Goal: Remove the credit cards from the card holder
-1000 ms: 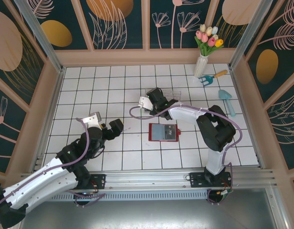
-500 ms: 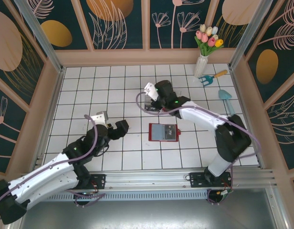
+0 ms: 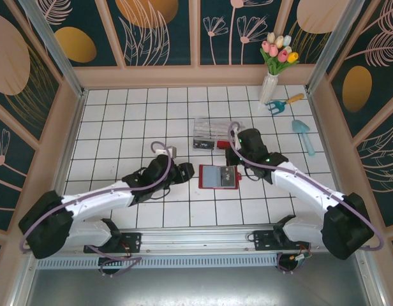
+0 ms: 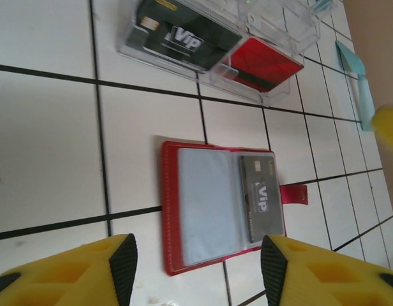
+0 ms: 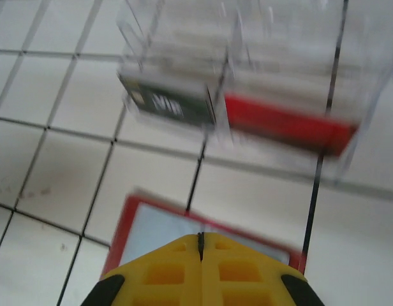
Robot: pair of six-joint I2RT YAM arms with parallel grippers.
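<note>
Top view: looked down on a white-tiled table [image 3: 120,127]. Found the card holder [image 3: 218,176] lying open and flat near the middle, grey-blue inside with a red border. Put the left gripper [image 3: 184,172] well above the table and just beside the holder's left edge. Put the right gripper [image 3: 233,155] by its far right corner, between the holder and a clear plastic box [image 3: 212,132] just beyond.

Left wrist view: caught the left gripper [image 4: 198,261] spread wide and released — yellow fingers [image 4: 120,271] with black pads, gripping nothing. Framed the open card holder [image 4: 206,213] on the tiles between and beyond them, with a black VIP card [image 4: 260,199] tucked in its right-hand pocket and a small red tab [image 4: 295,193] sticking out past that side. Farther off, showed the clear plastic box [image 4: 273,25] holding a second black card [image 4: 177,38] and a red card [image 4: 266,64].

Right wrist view: blurred. Showed the right gripper [image 5: 201,245] clenched, yellow fingers pressed together with nothing held. Placed the card holder [image 5: 152,223] directly beneath the tips — whether touching, could not tell. Set the clear plastic box [image 5: 247,83] just past it.
</note>
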